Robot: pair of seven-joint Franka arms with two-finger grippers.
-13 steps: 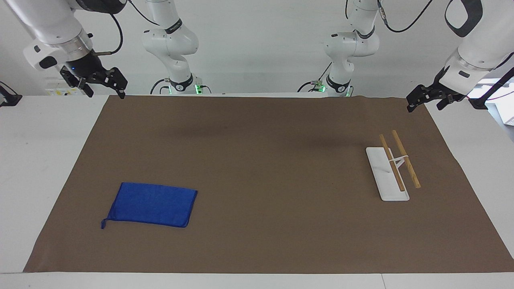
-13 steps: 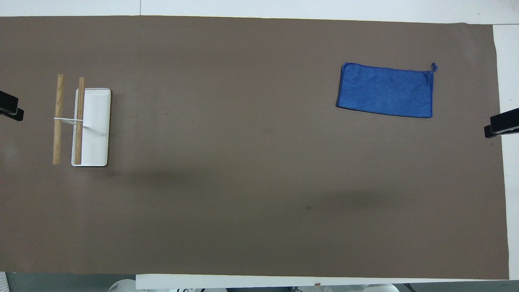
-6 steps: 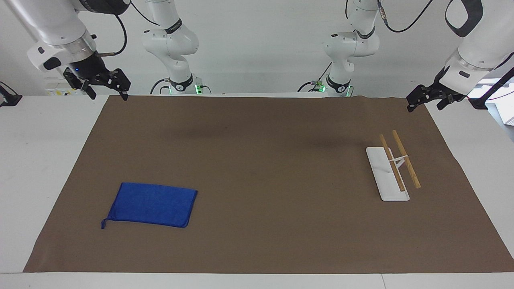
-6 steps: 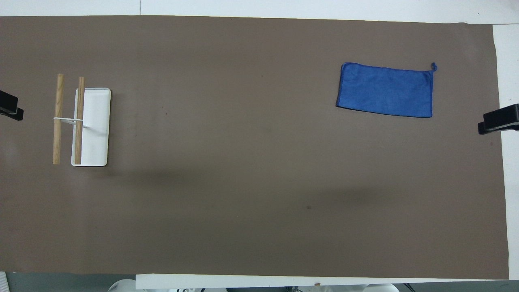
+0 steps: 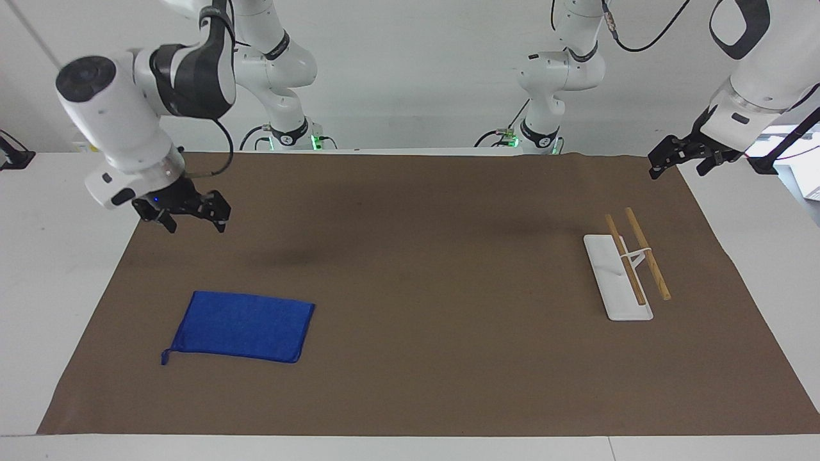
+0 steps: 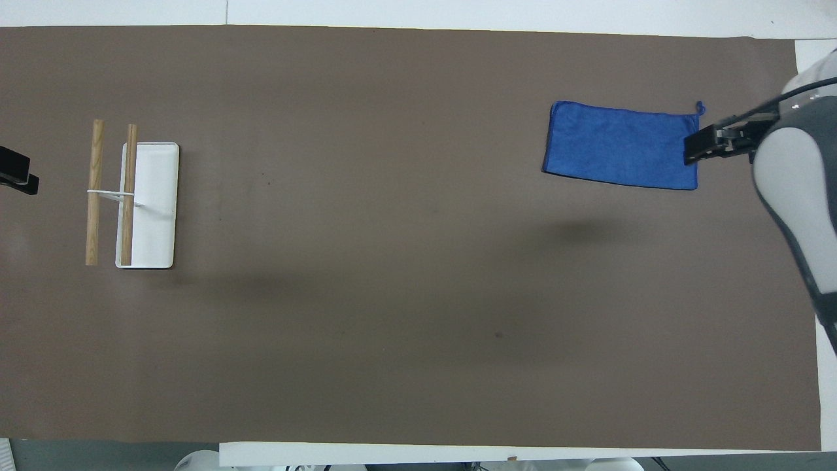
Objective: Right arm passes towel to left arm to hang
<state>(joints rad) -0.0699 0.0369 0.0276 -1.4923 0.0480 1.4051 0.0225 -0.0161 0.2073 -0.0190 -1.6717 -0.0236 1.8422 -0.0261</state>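
The royal-blue towel (image 5: 243, 326) lies flat on the brown mat toward the right arm's end of the table, with its small loop at one corner; it also shows in the overhead view (image 6: 621, 145). My right gripper (image 5: 196, 225) is open and empty, raised in the air. In the overhead view it (image 6: 719, 139) overlaps the towel's short edge by the loop, without touching. My left gripper (image 5: 677, 168) is open and empty and waits above the mat's corner at the left arm's end; only its tip shows from overhead (image 6: 16, 178).
A white rack base (image 5: 608, 282) with two wooden rods (image 5: 648, 255) on a thin white frame stands toward the left arm's end; it also shows from overhead (image 6: 157, 222). The brown mat (image 5: 416, 288) covers most of the white table.
My right arm has swung down and inward from the table's edge to above the towel's loop end. The towel, the rack and the left arm have not moved.
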